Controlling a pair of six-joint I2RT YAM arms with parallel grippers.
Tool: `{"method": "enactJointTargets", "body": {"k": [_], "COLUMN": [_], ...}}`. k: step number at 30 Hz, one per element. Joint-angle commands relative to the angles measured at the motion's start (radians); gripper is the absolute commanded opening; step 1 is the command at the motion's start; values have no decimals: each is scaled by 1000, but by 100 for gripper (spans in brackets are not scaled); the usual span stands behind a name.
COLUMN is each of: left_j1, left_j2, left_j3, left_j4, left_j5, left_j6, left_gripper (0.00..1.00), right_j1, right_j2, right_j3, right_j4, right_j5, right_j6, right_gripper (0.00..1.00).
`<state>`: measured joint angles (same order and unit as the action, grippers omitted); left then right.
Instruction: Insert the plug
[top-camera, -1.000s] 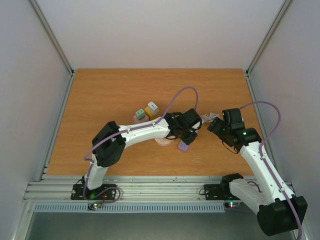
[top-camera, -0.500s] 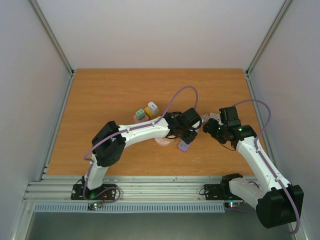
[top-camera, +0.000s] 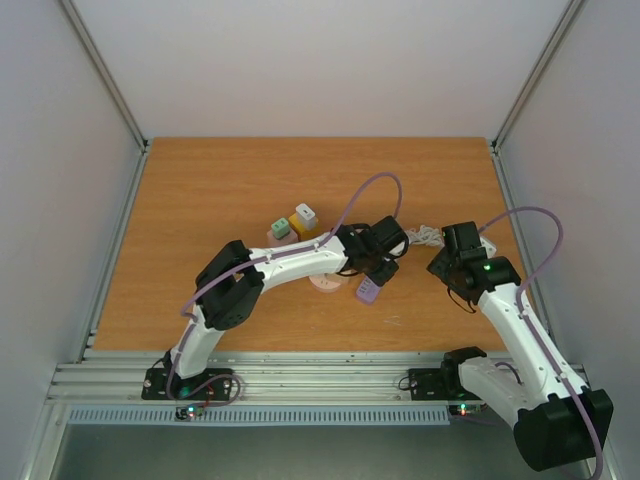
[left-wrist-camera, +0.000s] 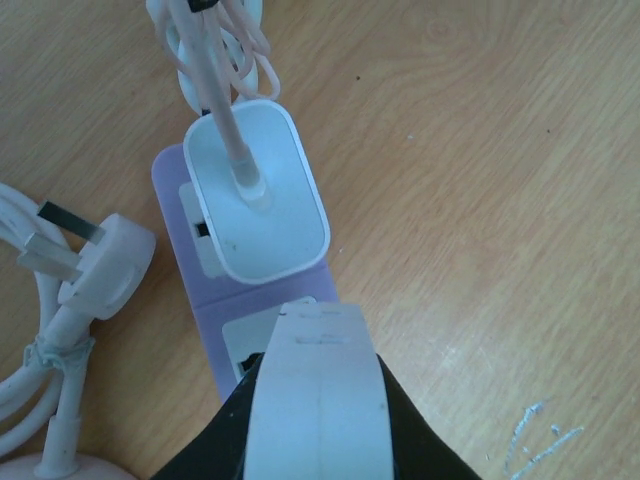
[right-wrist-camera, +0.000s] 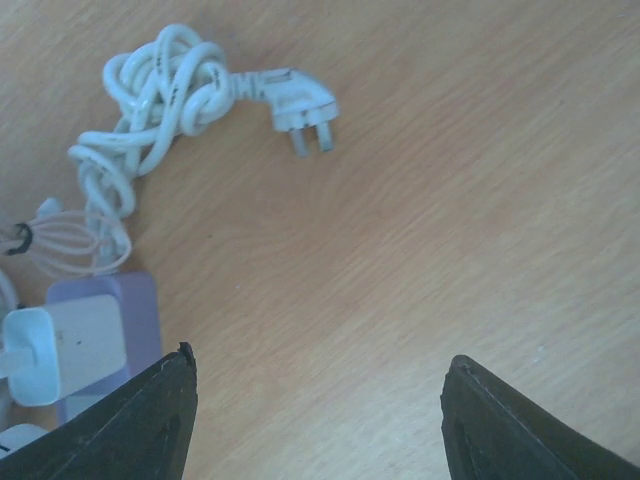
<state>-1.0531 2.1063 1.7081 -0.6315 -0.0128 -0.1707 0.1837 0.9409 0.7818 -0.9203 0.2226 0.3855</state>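
Observation:
A purple power strip (left-wrist-camera: 170, 180) lies on the wooden table, with a white adapter (left-wrist-camera: 258, 190) seated in one socket and a pink cable (left-wrist-camera: 215, 50) running from it. My left gripper (left-wrist-camera: 312, 312) is shut on a white plug, holding it over the strip's near socket. A loose white three-pin plug (left-wrist-camera: 105, 270) lies just left of the strip. In the right wrist view another white plug (right-wrist-camera: 300, 98) on a knotted white cord (right-wrist-camera: 160, 85) lies free on the table. My right gripper (right-wrist-camera: 318, 360) hangs open over bare wood right of the strip (right-wrist-camera: 140, 300), holding nothing.
Small green (top-camera: 280, 229) and yellow-and-white (top-camera: 304, 217) adapter blocks sit left of the left arm's wrist. A pale pink round object (top-camera: 325, 283) lies beside the strip (top-camera: 367, 291). Metal frame rails border the table on both sides.
My right gripper swung left towards the strip, then drew back to the right. The left gripper stayed shut on the white plug; its arm shifted slightly.

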Motion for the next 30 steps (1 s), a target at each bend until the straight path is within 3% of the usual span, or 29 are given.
{"method": "enactJointTargets", "body": {"k": [1, 18, 30], "left_j1": [2, 2, -5], "left_j2": [40, 118, 106], "left_j3": [52, 116, 56], "left_j4": [27, -57, 22], "left_j5": [-24, -59, -113], "left_j6": [16, -35, -46], "left_gripper": [0, 0, 0], "right_j1": [-6, -6, -5], "right_j2": [-20, -14, -11], "right_j3": [-12, -25, -31], "right_j4": [-55, -46, -40], "right_j5": [104, 93, 81], "right_j6": [45, 34, 31], "right_gripper": [68, 69, 70]}}
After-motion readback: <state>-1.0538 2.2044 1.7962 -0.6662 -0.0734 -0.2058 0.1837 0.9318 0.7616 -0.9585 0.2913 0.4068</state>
